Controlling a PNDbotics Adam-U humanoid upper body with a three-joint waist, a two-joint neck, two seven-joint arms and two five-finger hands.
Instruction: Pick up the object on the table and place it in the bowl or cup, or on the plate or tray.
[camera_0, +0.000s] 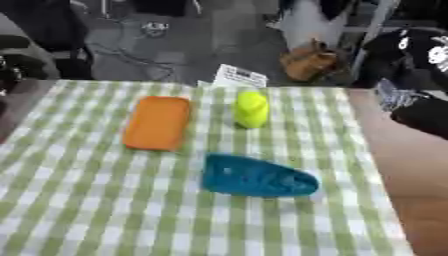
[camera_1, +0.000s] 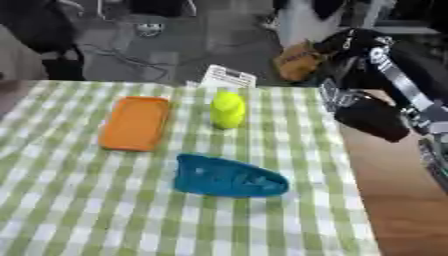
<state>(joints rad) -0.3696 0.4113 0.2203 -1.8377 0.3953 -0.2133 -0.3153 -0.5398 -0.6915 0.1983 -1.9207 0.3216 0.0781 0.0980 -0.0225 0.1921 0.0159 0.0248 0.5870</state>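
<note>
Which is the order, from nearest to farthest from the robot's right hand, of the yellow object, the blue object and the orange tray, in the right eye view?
The right hand hangs over the table's right edge.
1. Yellow object: far middle of the cloth, nearest.
2. Blue object: front middle, a little farther.
3. Orange tray: left side, farthest.

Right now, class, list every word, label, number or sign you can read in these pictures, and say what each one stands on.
No text can be read.
White card at the far edge of the checked tablecloth: dark marks, too blurred to read.
Robot's right arm: white markings, too blurred to read.
Orange tray, yellow object and blue object: no lettering visible.
</note>
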